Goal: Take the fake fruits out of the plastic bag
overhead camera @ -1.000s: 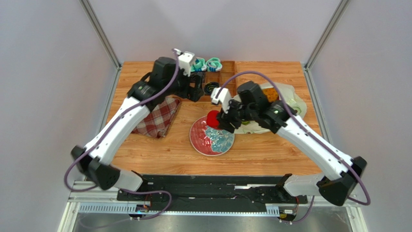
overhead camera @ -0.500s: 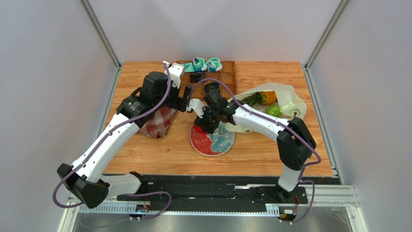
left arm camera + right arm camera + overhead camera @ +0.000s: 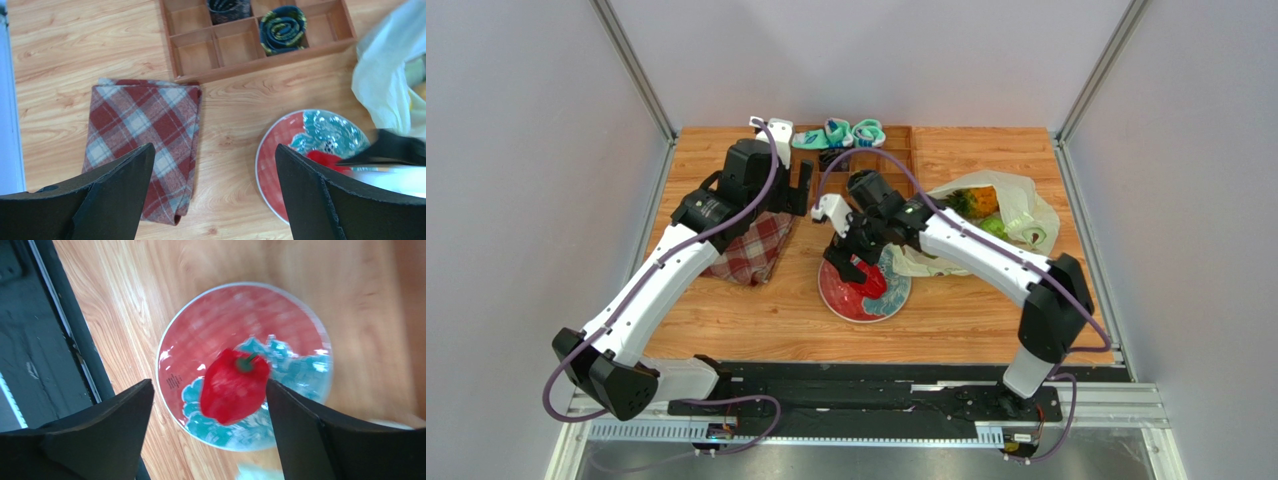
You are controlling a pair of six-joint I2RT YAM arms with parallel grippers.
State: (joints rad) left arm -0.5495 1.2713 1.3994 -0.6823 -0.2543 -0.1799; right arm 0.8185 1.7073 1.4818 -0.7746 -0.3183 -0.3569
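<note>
Now red pepper (image 3: 232, 387) lies on plate (image 3: 225, 315), directly under right gripper (image 3: 206, 390); fingers spread wide, touching nothing. Left gripper (image 3: 214, 150) hovers over table (image 3: 240, 95) between plaid cloth (image 3: 140, 130) and plate, fingers wide apart, empty. Plastic bag (image 3: 1026, 200) just right of plate, mouth open, other fruits (image 3: 974, 202) inside.

red bell pepper (image 3: 234, 386) on plate (image 3: 225, 320) | plastic bag (image 3: 1016, 195) open, fruits (image 3: 984, 201) inside
</note>
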